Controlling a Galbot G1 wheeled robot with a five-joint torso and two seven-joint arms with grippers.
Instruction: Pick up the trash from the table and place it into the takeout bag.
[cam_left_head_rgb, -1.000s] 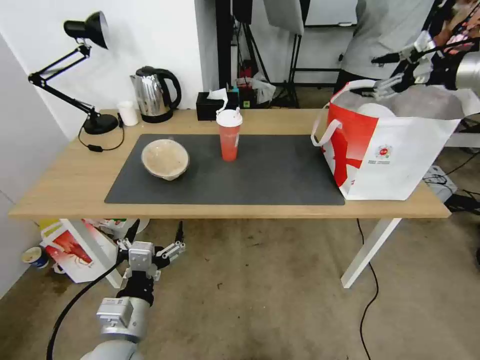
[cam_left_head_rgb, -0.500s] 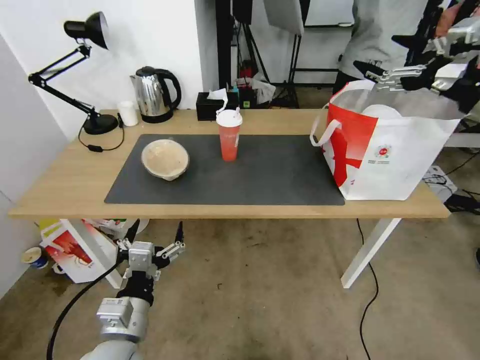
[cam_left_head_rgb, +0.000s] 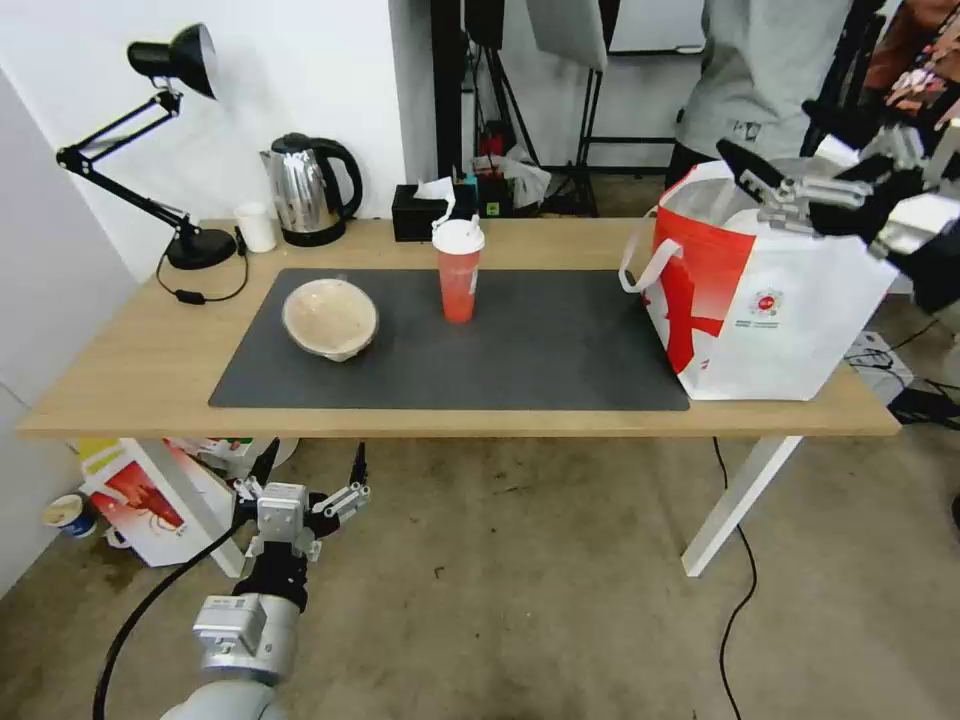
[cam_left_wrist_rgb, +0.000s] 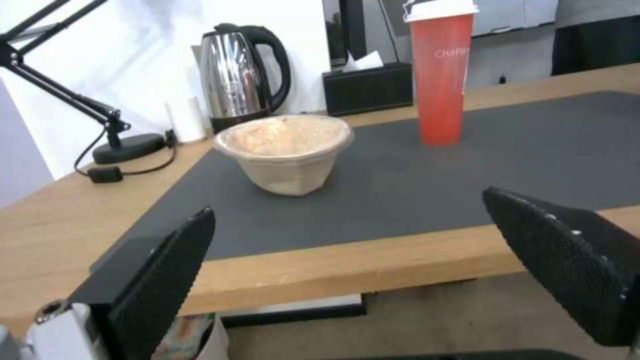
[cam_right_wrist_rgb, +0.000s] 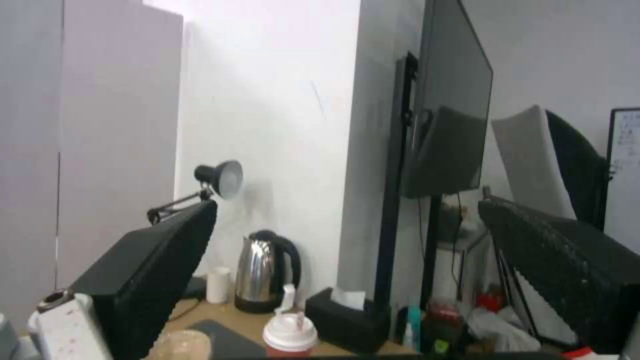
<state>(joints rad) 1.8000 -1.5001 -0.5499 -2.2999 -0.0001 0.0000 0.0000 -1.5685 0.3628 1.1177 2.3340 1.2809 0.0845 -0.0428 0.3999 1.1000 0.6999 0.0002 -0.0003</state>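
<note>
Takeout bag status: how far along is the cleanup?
Done: a white round item sits inside the takeout bag. In hand: nothing; right gripper open over the bag, left gripper open in front of the table. Left: beige paper bowl and red cup.

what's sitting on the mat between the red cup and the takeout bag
Nothing. In the head view, the dark mat is bare between the red cup and the takeout bag; the beige paper bowl lies on the cup's other side.
</note>
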